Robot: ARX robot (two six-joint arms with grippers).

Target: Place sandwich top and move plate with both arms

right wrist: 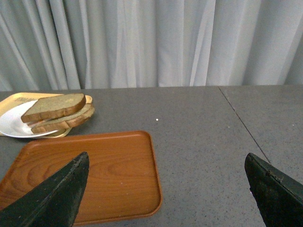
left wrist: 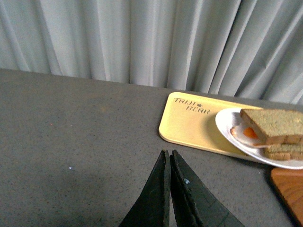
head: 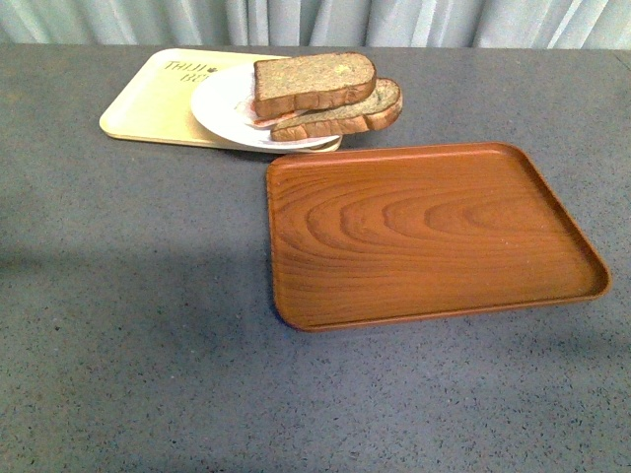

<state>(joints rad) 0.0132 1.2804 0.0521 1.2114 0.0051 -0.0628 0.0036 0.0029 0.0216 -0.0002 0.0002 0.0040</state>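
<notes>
Counting two trays (head: pixel 434 232), one plate (head: pixel 222 103).

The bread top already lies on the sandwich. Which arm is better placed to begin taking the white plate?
Probably the left. Its shut tool faces the plate on the yellow tray. The open right tool hangs over the wooden tray, farther from the plate.

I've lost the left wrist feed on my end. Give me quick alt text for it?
The left pincer, shut and holding nothing, hangs over bare grey table. Beyond it a white plate carrying the sandwich, its top slice over a fried egg, rests on a pale yellow tray. A corner of the brown tray shows, with grey curtains behind.
</notes>
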